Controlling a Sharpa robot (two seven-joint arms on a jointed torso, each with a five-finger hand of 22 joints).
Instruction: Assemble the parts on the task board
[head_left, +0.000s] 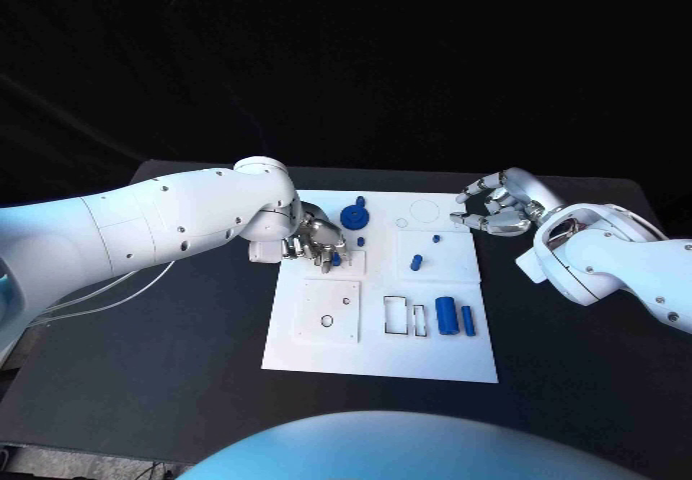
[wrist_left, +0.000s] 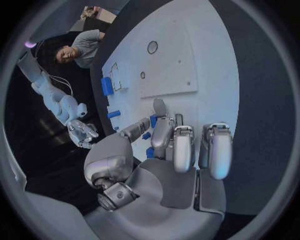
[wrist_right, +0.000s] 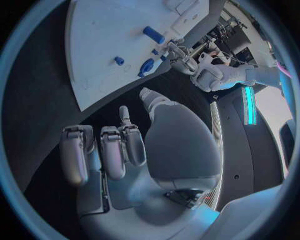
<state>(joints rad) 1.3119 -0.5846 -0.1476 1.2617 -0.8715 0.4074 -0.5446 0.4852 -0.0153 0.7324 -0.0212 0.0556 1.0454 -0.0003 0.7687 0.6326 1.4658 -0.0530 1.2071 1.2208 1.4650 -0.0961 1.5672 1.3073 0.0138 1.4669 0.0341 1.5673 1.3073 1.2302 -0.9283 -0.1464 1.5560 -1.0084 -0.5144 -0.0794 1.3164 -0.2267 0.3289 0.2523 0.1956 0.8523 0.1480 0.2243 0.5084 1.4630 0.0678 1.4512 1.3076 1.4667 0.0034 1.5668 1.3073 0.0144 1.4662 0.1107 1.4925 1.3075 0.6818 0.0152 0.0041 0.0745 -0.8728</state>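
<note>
The task board (head_left: 433, 355) lies mid-table. At its left edge the left hand (head_left: 315, 243) pinches a small blue peg (head_left: 335, 259) over an oblong block (head_left: 351, 262); tilt could jam it. Off the board's far right corner, the right hand (head_left: 493, 210) hovers, fingers curled, holding nothing.

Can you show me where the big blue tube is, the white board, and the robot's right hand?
big blue tube (head_left: 446, 315), head view, middle of its side.
white board (head_left: 382, 358), head view, bare part near its front edge.
right hand (head_left: 495, 205), head view, middle of the silver hand.
</note>
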